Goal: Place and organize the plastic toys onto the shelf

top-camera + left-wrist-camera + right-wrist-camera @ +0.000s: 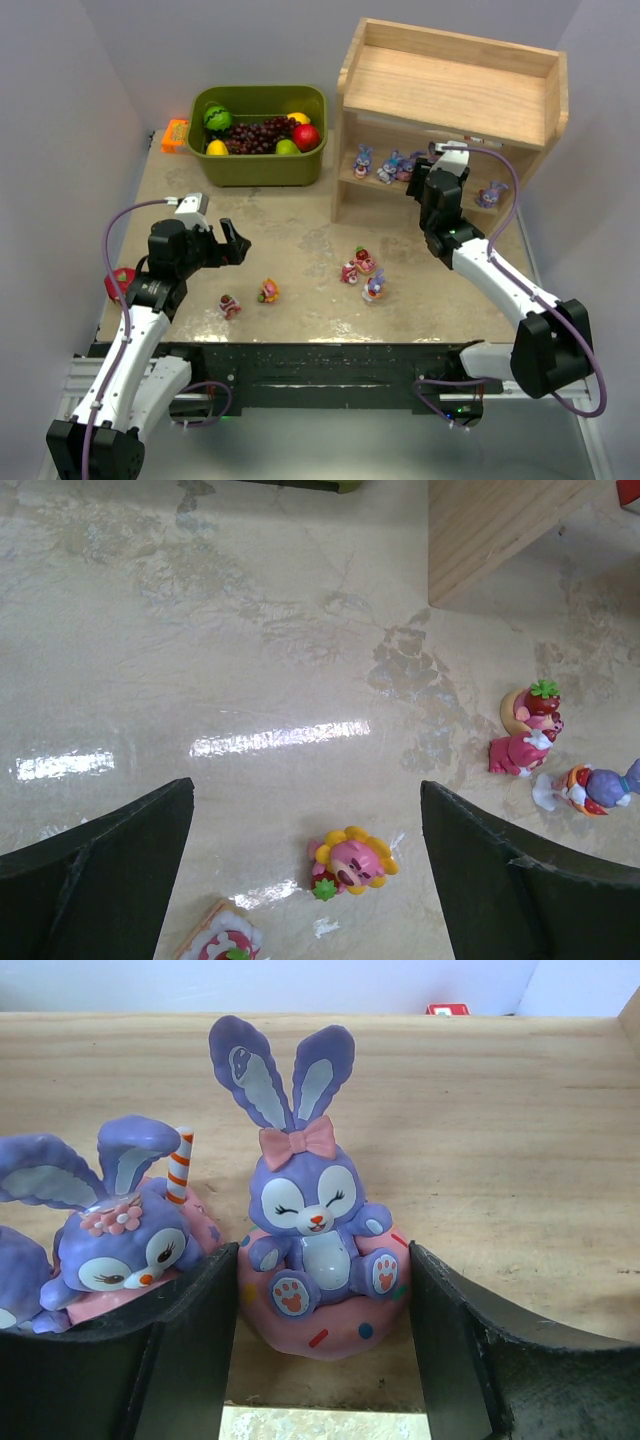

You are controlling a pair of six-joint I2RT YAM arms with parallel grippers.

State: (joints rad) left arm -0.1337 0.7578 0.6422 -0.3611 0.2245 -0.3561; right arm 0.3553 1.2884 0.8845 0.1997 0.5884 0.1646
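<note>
Jaws of the right gripper (323, 1290) stand closed against both sides of a pink base (330, 1338), holding the bow-wearing bunny (305, 1222) that sits on it. Gripping the broad base rather than the thin ears likely keeps the figure upright and facing outward. The base seems to rest on the lower board of the shelf (480, 1110), though the contact underneath is hidden. Just beside it on the left sits a second bunny (120, 1245), so this spot probably groups like with like.

The left gripper (307, 810) hangs over the table (250, 630) with its jaws wide and nothing between them. A flower-topped bear (350, 860) lies on the table below the gap, which suggests a line-up for the next pick. More plastic toys (363, 262) lie loose on the table, well apart from the shelf, so the sorting is only partly done.
</note>
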